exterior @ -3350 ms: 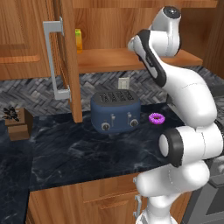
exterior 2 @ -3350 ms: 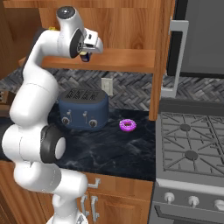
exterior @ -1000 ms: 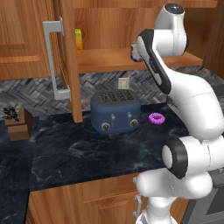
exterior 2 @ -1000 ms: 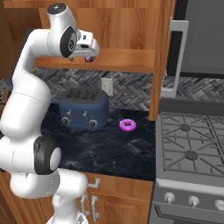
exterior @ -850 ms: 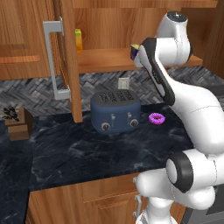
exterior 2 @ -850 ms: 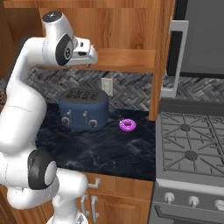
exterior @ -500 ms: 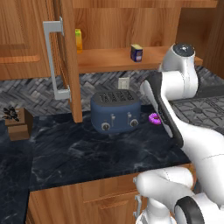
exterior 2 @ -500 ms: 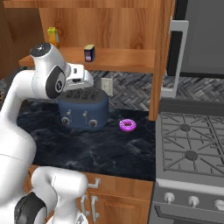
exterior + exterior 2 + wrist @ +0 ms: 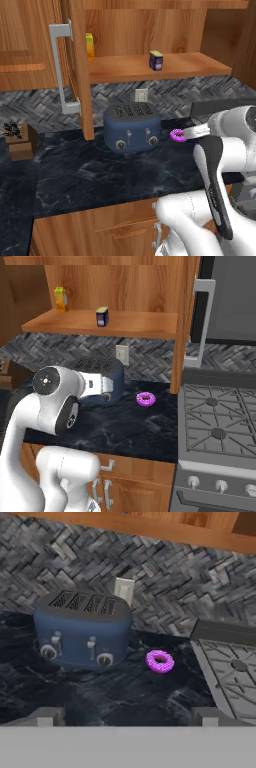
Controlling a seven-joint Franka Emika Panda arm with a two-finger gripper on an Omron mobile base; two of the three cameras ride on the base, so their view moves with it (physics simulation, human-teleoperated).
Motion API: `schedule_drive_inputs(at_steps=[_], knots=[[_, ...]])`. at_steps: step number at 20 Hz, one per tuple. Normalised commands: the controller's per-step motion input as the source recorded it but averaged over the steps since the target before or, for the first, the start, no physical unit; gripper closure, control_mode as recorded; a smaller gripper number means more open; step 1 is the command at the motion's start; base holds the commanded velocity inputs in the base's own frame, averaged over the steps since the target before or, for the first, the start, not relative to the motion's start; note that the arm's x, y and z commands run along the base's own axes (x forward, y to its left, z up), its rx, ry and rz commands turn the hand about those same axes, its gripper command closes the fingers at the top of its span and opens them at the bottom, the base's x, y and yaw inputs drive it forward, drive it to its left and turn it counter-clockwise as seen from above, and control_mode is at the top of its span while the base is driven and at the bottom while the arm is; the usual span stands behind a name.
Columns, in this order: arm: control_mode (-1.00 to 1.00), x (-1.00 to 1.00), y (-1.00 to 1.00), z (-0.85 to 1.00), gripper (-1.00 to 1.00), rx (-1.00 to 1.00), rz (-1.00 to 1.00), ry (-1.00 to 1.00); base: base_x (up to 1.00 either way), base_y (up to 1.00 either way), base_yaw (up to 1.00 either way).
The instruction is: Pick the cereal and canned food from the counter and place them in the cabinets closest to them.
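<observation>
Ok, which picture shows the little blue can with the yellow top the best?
The right base view: the canned food stands on the open cabinet shelf with nothing in front of it. The left base view shows the same can on that shelf too, just as small, seen from the other side.

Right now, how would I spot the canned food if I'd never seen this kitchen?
Find the open wooden cabinet above the blue toaster. On its shelf stands the canned food, a small dark blue can with a yellow top. It is shorter and darker than the slim yellow container standing further left.
</observation>
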Motion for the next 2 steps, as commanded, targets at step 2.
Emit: schedule_drive_inputs(at_steps=[2], knots=[[-1.00, -0.46, -0.32, 0.19, -1.00, 0.20, -0.05, -0.35, 0.00, 0.00, 0.00]])
